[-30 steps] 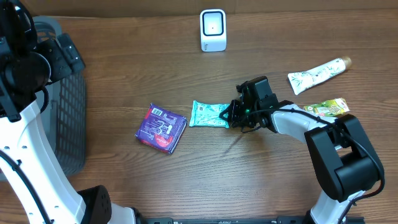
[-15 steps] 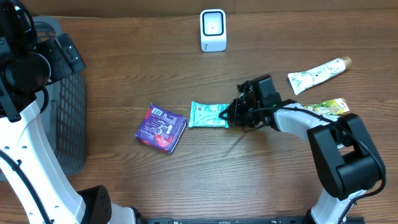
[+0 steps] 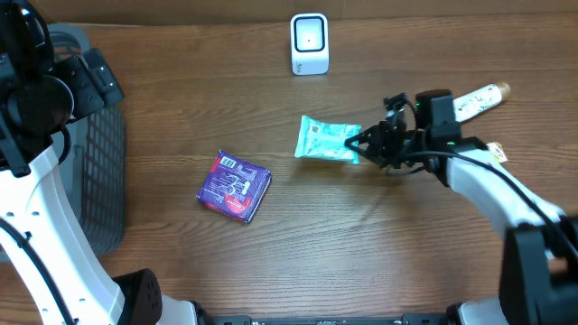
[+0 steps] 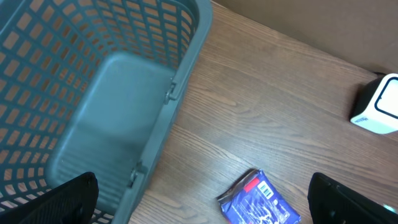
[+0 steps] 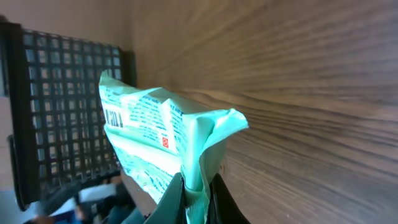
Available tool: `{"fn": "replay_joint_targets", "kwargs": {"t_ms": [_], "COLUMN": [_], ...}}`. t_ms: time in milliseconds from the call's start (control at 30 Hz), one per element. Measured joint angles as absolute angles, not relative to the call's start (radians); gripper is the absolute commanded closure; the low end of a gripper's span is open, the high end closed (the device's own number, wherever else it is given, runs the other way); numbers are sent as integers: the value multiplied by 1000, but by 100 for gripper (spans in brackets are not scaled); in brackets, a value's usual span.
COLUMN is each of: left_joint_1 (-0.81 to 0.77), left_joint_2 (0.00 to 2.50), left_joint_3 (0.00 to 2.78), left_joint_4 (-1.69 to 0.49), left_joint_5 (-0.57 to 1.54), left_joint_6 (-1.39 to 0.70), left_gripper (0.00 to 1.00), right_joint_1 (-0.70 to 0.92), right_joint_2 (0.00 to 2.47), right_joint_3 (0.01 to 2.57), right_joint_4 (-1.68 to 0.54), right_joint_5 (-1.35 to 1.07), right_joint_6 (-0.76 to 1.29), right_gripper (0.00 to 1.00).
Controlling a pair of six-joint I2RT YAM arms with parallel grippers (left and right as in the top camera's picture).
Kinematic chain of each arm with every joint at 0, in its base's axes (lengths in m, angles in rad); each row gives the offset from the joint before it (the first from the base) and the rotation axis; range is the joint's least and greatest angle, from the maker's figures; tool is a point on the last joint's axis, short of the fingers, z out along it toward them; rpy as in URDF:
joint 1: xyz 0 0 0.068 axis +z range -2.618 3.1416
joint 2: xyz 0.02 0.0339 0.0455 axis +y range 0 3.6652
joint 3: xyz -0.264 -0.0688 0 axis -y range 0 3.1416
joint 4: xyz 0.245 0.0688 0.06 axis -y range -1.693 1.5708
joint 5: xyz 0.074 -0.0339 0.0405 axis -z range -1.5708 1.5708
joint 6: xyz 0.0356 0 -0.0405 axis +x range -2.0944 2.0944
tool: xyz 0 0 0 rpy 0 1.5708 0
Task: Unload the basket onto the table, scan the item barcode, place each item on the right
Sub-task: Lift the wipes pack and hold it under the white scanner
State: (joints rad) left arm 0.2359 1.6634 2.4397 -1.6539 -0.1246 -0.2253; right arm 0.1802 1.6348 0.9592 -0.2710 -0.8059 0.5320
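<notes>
The item is a teal packet point(image 3: 327, 139), held off the table by its right end, a little below and right of the white scanner point(image 3: 310, 43). My right gripper point(image 3: 366, 143) is shut on the packet's crimped edge. In the right wrist view the teal packet point(image 5: 155, 130) rises from the right gripper point(image 5: 198, 202), with a barcode point(image 5: 114, 118) on its left face. My left gripper point(image 4: 202, 211) hangs open over the table beside the basket point(image 4: 93, 93), with nothing between its fingers point(image 4: 56, 202).
A purple packet point(image 3: 235, 186) lies left of centre, also seen as the purple packet point(image 4: 261, 202) under the left wrist. The grey basket point(image 3: 99, 171) stands at the left edge. A white tube point(image 3: 474, 101) lies at the far right.
The right gripper has lifted the teal packet off the table and carried it up and to the right, toward the scanner. The left arm has not moved.
</notes>
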Motion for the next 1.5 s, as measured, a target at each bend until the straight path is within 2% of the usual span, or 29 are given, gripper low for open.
{"fn": "replay_joint_targets", "kwargs": {"t_ms": [333, 533, 733, 867, 1100, 1300, 1500], "left_joint_1": [236, 236, 236, 236, 236, 236, 236], "left_joint_2": [1663, 1663, 1663, 1663, 1663, 1663, 1663], "left_joint_3": [2440, 2440, 2440, 2440, 2440, 2440, 2440], "left_joint_4": [-1654, -1654, -1654, -1654, -1654, -1654, -1654], "left_joint_5": [-125, -125, -125, -125, -125, -125, -125], "left_joint_6": [-225, -225, -225, -225, -225, -225, -225], "left_gripper": [0, 1, 0, 1, 0, 1, 0], "right_joint_1": [192, 192, 197, 252, 478, 591, 597], "right_joint_2": [1289, 1159, 1166, 1195, 1313, 1489, 1692], "right_joint_3": [1048, 1106, 1107, 1107, 1107, 1111, 1113], "right_joint_4": [-572, -595, -592, -531, -227, 238, 592], "right_joint_5": [-603, -556, -519, -349, 138, 463, 598], "right_joint_6": [360, 318, 310, 327, 277, -72, -439], "right_gripper": [96, 96, 96, 96, 96, 96, 96]}}
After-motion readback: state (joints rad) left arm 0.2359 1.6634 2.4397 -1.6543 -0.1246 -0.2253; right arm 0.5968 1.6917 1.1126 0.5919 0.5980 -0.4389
